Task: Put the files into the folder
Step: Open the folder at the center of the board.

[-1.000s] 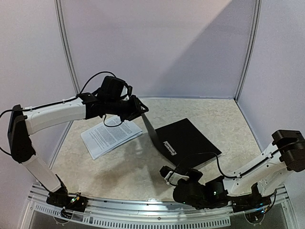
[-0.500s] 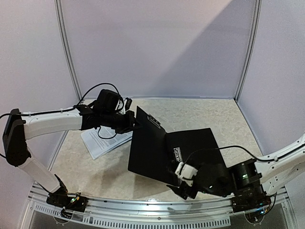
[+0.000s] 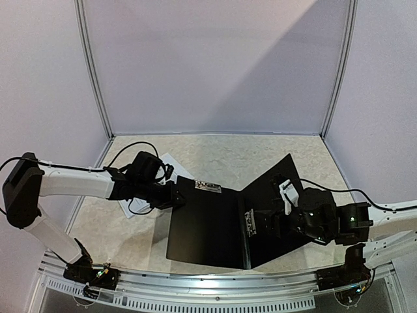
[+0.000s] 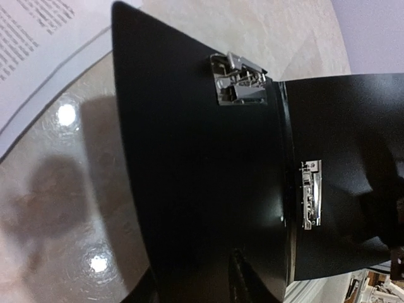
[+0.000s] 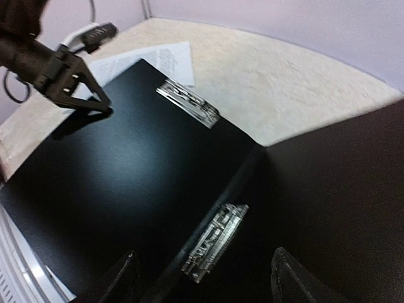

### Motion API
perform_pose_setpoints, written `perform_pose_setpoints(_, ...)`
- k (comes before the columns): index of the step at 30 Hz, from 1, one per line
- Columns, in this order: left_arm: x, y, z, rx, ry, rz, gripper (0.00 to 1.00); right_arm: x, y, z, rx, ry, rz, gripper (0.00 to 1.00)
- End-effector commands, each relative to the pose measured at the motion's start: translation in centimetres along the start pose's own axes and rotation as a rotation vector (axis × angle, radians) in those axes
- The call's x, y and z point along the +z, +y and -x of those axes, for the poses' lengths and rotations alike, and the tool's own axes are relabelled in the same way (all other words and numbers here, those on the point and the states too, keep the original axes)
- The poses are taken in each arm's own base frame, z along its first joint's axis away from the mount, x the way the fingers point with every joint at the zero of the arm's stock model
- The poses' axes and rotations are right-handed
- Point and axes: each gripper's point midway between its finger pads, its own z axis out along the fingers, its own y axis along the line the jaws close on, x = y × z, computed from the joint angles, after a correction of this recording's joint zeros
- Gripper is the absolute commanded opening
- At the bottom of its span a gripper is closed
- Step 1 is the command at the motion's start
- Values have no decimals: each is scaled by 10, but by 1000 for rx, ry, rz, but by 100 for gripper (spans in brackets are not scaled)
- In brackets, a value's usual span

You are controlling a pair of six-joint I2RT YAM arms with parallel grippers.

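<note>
The right claw [image 5: 205, 270] is spread wide with nothing pinched, pointed at the spine of the folder [image 3: 208, 225]. The left claw [image 3: 174, 199] sits at the far left edge of the open cover; we cannot tell whether it pinches that edge or only touches it.

The folder lies opened on the near middle of the bench [image 3: 228, 150], left cover still tilted up at its left edge, right cover tilted up by the right claw. There is a metal clip [image 4: 240, 79] at the top of the left cover and a second clip [image 4: 310, 196] along the spine. The files [image 4: 35, 47] lie on the bench just behind the left cover's far corner, partly hidden in the top view. We cannot tell if the cover overlaps them.

We judge the sheets light and floppy, prone to fanning or sliding on the smooth top. Best taken at a free edge away from the folder, pinching the whole stack. The folder boards look stiff and slick.

There is open bench behind and right of the sheets. The booth walls [image 3: 215, 72] close in on three sides. The raised covers may flop down.
</note>
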Motion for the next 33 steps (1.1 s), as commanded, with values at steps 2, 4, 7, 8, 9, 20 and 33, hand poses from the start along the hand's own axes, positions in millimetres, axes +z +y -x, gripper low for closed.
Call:
perform_pose_setpoints(2,-5,14,7,68,-49,119,34,12,-63,-52,155,172,-237,64)
perform_pose_setpoints(4,-4,25,5,81,-43,164,33,12,-73,-64,198,193,-267,61)
perform_pose_setpoints(7,3,39,-6,79,-22,192,33,12,-83,-76,208,215,-300,57)
perform_pose_setpoints(8,7,44,-10,75,-9,202,32,13,-86,-81,207,227,-314,57)
perform_pose_setpoints(9,10,49,-15,75,2,213,32,14,-89,-85,203,239,-324,57)
perform_pose_setpoints(20,31,78,-15,255,12,468,36,33,-93,-137,160,395,-329,52)
perform_pose_setpoints(33,37,-23,0,1030,-292,1050,59,50,-79,-151,154,449,-251,54)
